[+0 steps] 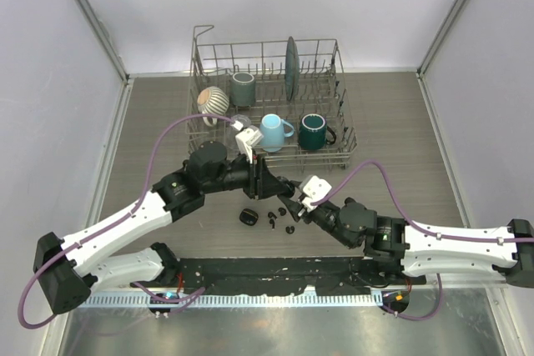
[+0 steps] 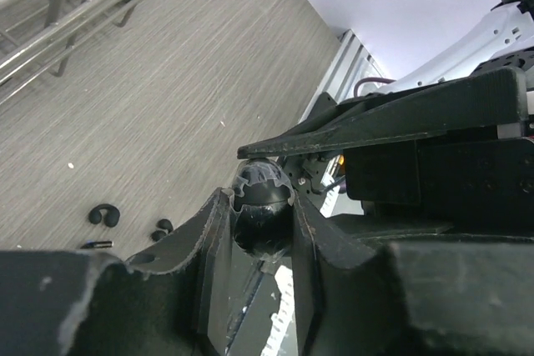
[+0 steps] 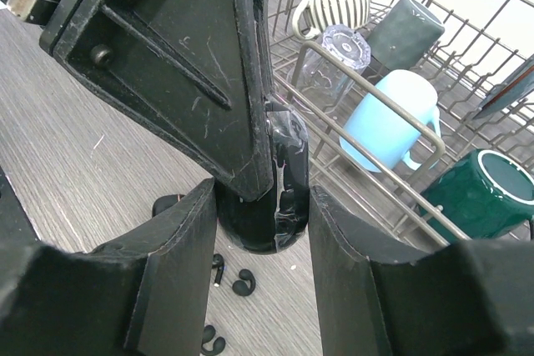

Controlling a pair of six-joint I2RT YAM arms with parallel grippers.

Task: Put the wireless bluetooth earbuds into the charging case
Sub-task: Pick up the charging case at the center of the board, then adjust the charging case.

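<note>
While the two arms meet in the middle of the top view, just below the dish rack [image 1: 250,42], both tools are at the same small thing. The left gripper [image 1: 274,185] comes in from the left and the right gripper [image 1: 290,199] from the lower right, and their tips overlap there.

From the left wrist camera, the left gripper [image 2: 259,199] is clenched on the charging case [image 2: 260,214]. This glossy black oval sits at the lower centre of that frame and touches both fingers. One long black finger of the right gripper lies across the top of it. If the lid is up or down, I cannot tell.

From the right wrist camera, the right gripper [image 3: 263,198] is also grasping the charging case [image 3: 288,181], which fills the gap between its two fingers at the centre of the frame. A finger of the left gripper covers the left part of the case. The case is held above the table [image 1: 400,122].

The earbuds [image 1: 273,218] lie loose on the table below the grippers, near each other but apart. They show at the lower left of the left wrist view [image 2: 104,215] and at the bottom centre of the right wrist view [image 3: 243,286]. A second black case [image 1: 248,217] rests on the table just left of them.

In the rack stand a light blue mug [image 1: 274,132] and a dark green mug [image 1: 313,131].
</note>
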